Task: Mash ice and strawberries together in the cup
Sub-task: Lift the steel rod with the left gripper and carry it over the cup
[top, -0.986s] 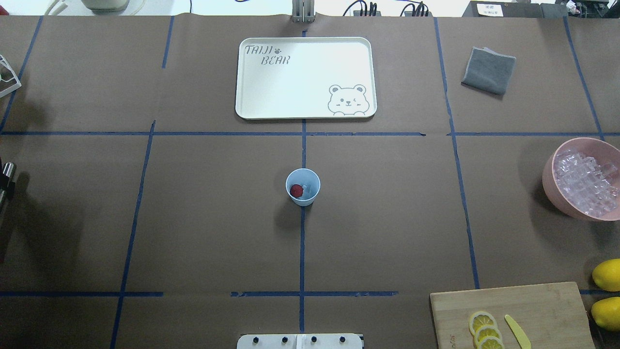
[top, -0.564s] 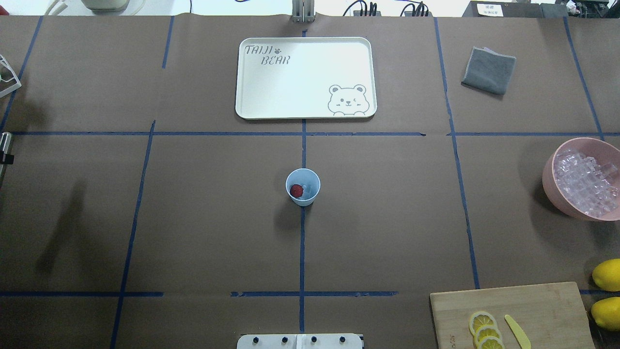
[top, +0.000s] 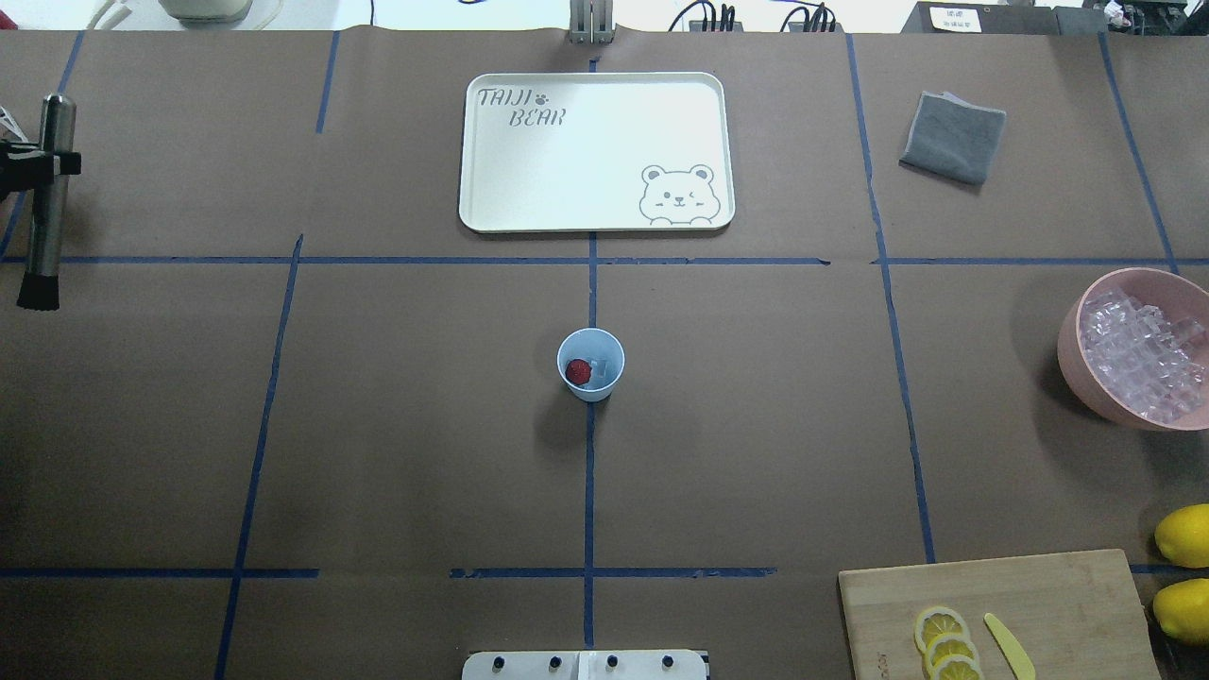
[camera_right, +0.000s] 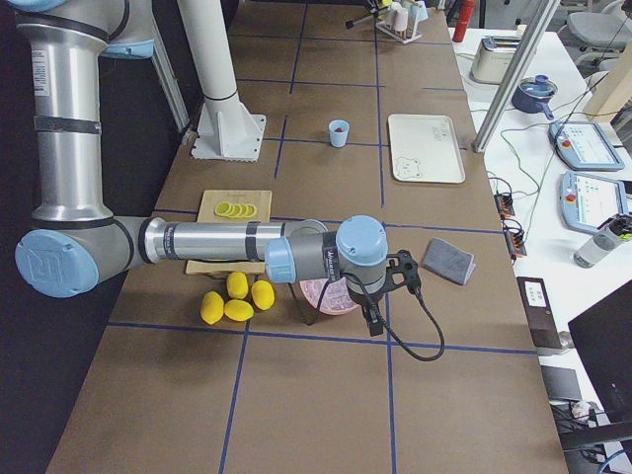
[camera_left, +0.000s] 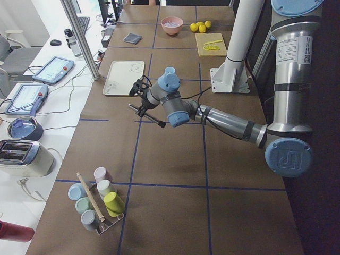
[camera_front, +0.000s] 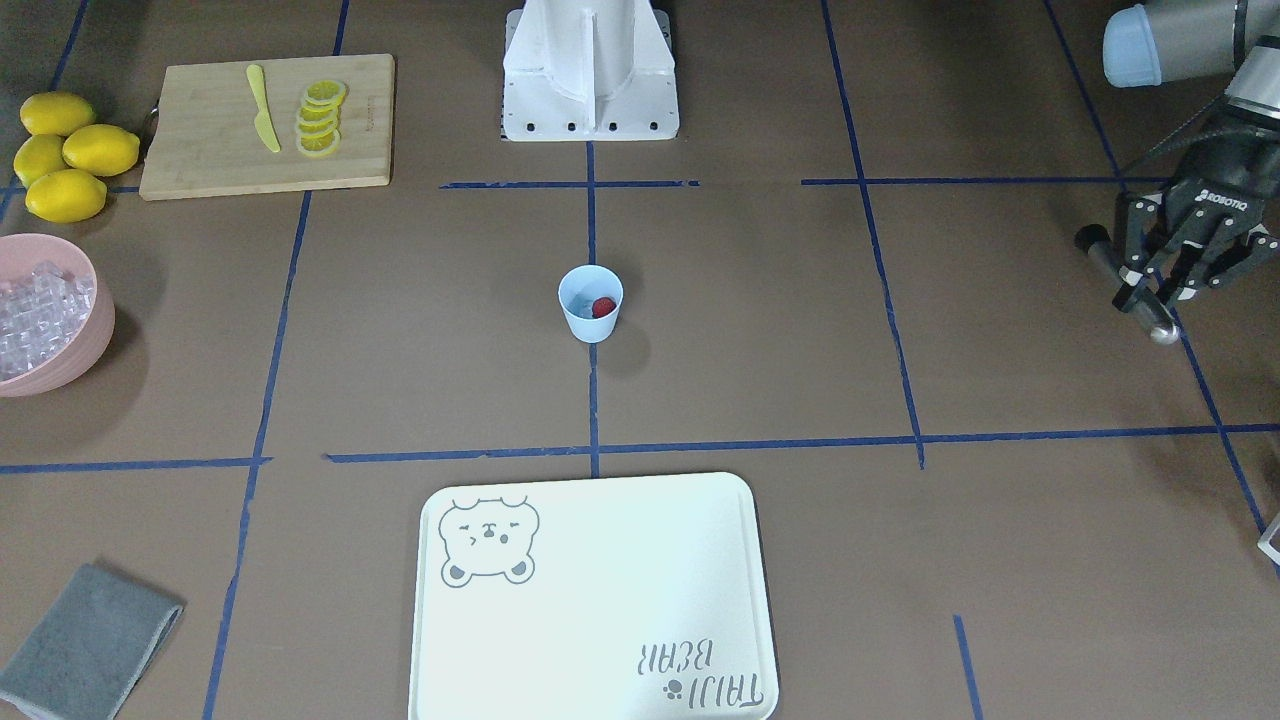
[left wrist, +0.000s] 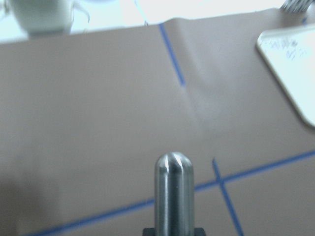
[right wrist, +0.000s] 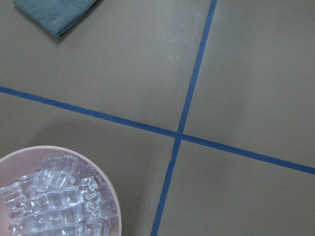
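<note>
The light-blue cup (top: 612, 351) (camera_front: 590, 328) stands at the table's middle on the blue tape line. Inside it lie a red strawberry (top: 578, 371) (camera_front: 603, 307) and a little clear ice (top: 601, 367). My left gripper (top: 38, 166) (camera_front: 1150, 285) is far off at the table's left edge, shut on a steel muddler (top: 45, 203) (camera_front: 1128, 285) with a black end; the left wrist view shows the rounded tip of that muddler (left wrist: 174, 187). My right gripper (camera_right: 395, 281) shows only in the exterior right view, over the pink bowl, open and empty.
A pink bowl (top: 1072, 349) (right wrist: 110, 196) heaped with ice cubes (top: 1143, 354) sits at the right edge. A white bear tray (top: 595, 151) lies beyond the cup, a grey cloth (top: 952, 137) far right. A cutting board (top: 1039, 595) with lemon slices, a yellow knife and lemons (top: 1185, 534) is near right.
My left gripper with the muddler has come further into the overhead view and moved away from the robot along the left edge. The cup and its contents have not moved.
</note>
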Controlling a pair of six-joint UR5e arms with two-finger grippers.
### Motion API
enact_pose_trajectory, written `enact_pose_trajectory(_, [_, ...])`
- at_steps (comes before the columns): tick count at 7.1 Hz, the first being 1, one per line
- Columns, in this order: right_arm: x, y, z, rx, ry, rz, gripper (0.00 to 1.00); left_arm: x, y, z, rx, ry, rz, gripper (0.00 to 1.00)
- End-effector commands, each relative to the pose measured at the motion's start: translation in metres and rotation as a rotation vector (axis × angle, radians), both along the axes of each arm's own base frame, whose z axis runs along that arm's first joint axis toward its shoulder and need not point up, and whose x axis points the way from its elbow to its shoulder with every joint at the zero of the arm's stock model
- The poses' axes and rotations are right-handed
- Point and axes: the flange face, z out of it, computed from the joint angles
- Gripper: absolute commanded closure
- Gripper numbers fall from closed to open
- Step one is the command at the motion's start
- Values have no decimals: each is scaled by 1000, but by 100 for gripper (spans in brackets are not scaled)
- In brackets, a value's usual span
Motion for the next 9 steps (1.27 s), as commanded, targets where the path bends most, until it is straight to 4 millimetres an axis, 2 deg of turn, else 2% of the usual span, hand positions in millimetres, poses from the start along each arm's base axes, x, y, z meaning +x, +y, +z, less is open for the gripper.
enact_pose_trajectory(1, [-1, 20, 27, -88, -4, -1, 1, 8, -13, -63, 131, 44, -48, 100])
enact_pose_trajectory(2, [-2, 27, 33, -116, -13, -2, 1, 16, -15, -84, 184, 75, -79, 100])
enact_pose_trajectory(3, [-3, 26, 32, -126, -26, -3, 1, 37, -15, -110, 228, 159, -150, 100])
enact_pose_trajectory(4, [-3, 22, 23, -142, -39, -3, 1, 74, 0, -126, 283, 240, -227, 100])
enact_pose_trajectory(5, [-3, 20, 13, -139, -44, 0, 1, 122, 23, -132, 319, 310, -273, 100])
enact_pose_trajectory(6, [-3, 14, 6, -156, -52, 29, 1, 171, 45, -148, 353, 388, -307, 100])
enact_pose_trajectory(8, [-4, 15, 1, -156, -56, 36, 1, 251, 66, -172, 372, 511, -333, 100])
enact_pose_trajectory(9, [-4, 14, 1, -152, -56, 36, 1, 289, 88, -176, 366, 562, -331, 100])
